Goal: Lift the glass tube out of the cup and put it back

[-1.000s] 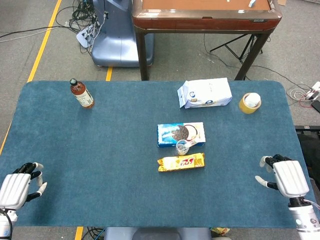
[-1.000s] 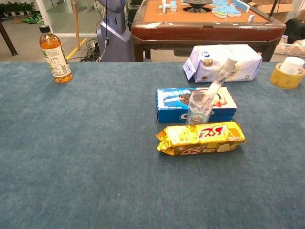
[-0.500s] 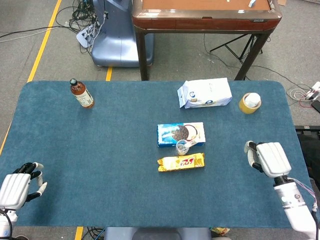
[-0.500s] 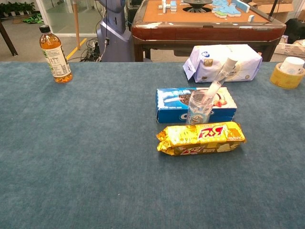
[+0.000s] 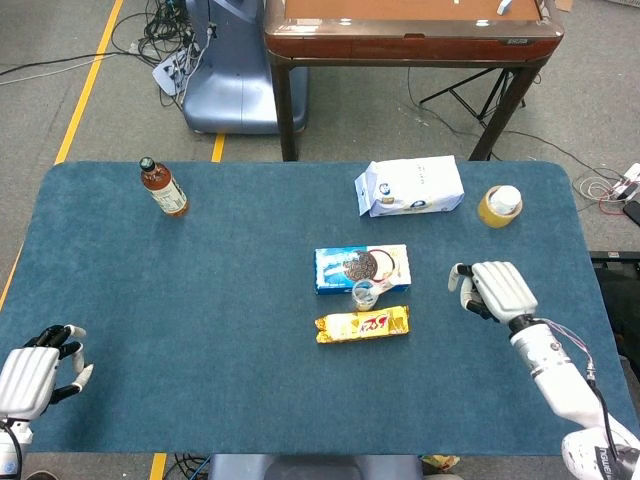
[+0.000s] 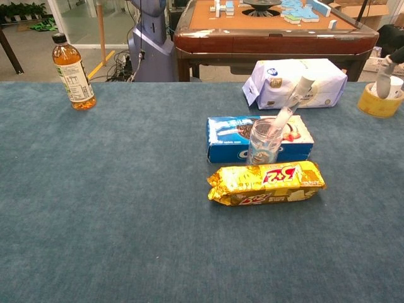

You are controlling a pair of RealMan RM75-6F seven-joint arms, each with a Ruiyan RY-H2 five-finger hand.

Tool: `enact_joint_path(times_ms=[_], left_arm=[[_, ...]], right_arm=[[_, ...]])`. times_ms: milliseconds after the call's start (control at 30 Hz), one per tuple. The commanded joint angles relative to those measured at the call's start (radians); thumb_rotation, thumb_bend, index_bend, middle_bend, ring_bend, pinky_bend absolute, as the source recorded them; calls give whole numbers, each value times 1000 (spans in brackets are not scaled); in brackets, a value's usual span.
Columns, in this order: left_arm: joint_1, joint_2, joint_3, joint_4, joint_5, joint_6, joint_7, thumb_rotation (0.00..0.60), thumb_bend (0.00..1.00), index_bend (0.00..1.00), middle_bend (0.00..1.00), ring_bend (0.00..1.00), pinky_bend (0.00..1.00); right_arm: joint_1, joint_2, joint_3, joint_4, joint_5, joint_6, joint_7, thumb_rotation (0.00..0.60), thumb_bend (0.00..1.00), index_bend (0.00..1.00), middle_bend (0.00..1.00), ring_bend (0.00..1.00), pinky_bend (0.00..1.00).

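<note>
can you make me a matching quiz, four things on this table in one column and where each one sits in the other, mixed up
Things:
1. tea bottle
2. glass tube
3. yellow snack pack
4. tape roll

Places:
A. far right corner of the table
B. leaning in the clear cup, top tilted to the right
C. far left part of the table, upright
D. lying just in front of the cup, on the robot's side

Pairs: 1-C, 2-B, 3-D, 4-A

Matt blue cloth covers the table [image 5: 200, 290]; the yellow snack wrapper [image 6: 266, 182] is glossy foil.
</note>
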Motion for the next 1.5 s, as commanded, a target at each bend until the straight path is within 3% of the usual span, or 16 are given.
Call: enact_joint_path(times_ms=[33, 267, 767, 1500], left_arm=[[1, 1, 0, 0, 1, 2, -3, 600, 332, 376, 352, 252, 408], [4, 6, -2, 0, 1, 9, -16, 600, 332, 374, 352, 252, 408], [4, 11, -1, -2, 4, 10, -22, 600, 332, 374, 352, 252, 408], [8, 23, -2, -4, 11, 20, -45, 600, 332, 374, 352, 252, 409]], right_arm=[[83, 25, 21, -10, 111, -124, 36, 600, 1000, 530, 1000, 973, 1000], [173, 11, 28, 30, 221, -248, 100, 600, 1000, 530, 1000, 976, 1000], [262, -41, -3, 109, 244, -355, 186, 600, 1000, 530, 1000, 978, 1000], [375, -119, -43, 131, 276, -352, 186, 600, 1000, 530, 1000, 978, 1000]])
